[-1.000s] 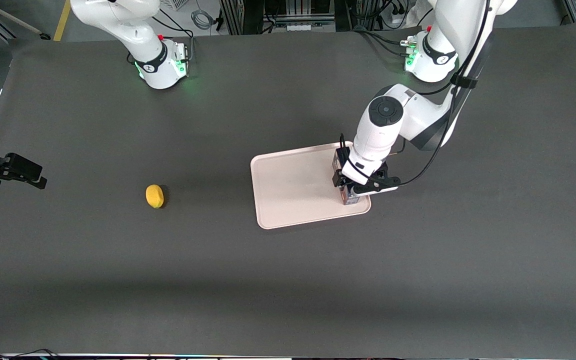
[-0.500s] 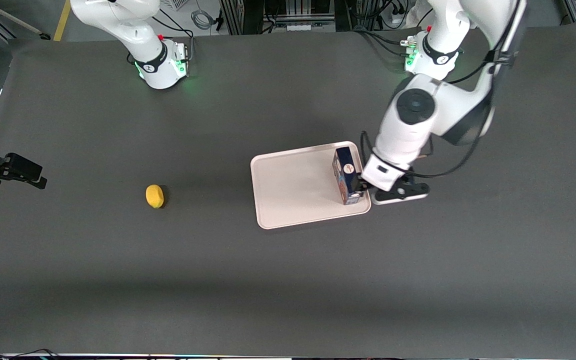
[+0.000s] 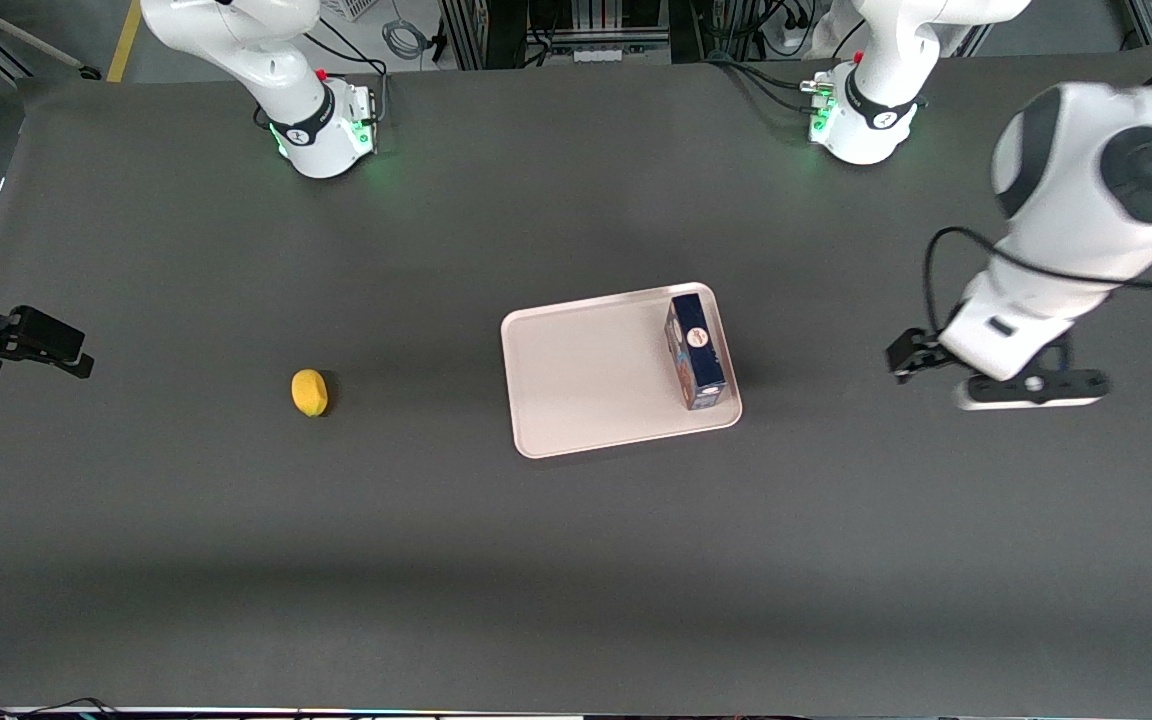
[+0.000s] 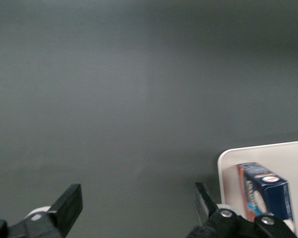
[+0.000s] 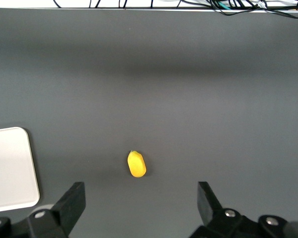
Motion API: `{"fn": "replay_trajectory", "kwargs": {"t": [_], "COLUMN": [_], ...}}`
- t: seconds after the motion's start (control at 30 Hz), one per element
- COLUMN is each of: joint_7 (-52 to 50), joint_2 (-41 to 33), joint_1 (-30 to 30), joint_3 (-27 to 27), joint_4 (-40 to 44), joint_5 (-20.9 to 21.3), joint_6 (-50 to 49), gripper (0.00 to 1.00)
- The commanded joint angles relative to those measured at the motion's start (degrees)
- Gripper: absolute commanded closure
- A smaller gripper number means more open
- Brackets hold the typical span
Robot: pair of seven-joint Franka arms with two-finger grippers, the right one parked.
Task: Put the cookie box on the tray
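Note:
The cookie box (image 3: 696, 350), a slim navy carton with a round white-and-red logo, rests on the pale pink tray (image 3: 586, 385), along the tray's edge toward the working arm's end. My gripper (image 3: 976, 372) hangs over bare mat well off the tray, toward the working arm's end of the table. In the left wrist view the gripper (image 4: 137, 203) is open with only dark mat between its fingers (image 4: 69, 204). That view also catches the cookie box (image 4: 269, 194) on a corner of the tray (image 4: 229, 166), apart from the fingers.
A small yellow lemon-like lump (image 3: 309, 391) lies on the dark mat toward the parked arm's end, about as near the front camera as the tray. It shows too as the lump (image 5: 136, 164) in the right wrist view, beside the tray's corner (image 5: 12, 168).
My gripper let go of the cookie box, leaving it on the tray. It then drew away toward the working arm's end of the table. The box has not shifted since.

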Motion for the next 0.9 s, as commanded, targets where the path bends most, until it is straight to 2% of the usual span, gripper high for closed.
{"fn": "replay_trajectory", "kwargs": {"t": [0.0, 0.27, 0.5, 0.73, 0.87], "joint_7": [6.85, 14.59, 14.77, 16.44, 16.62], "joint_2": [-2.93, -7.85, -11.81, -14.19, -14.80], "joint_1": [1.34, 5.82, 5.91, 6.00, 6.00], "joint_3": [1.59, 1.94, 1.85, 1.85, 1.77], "joint_4": [3.10, 3.01, 2.31, -0.15, -0.94], "joint_5": [-0.79, -0.87, -0.87, -3.59, -3.69], "joint_6": [-6.75, -12.46, -17.21, -17.48, -17.66], "gripper": [0.00, 0.00, 0.00, 0.00, 0.00]}}
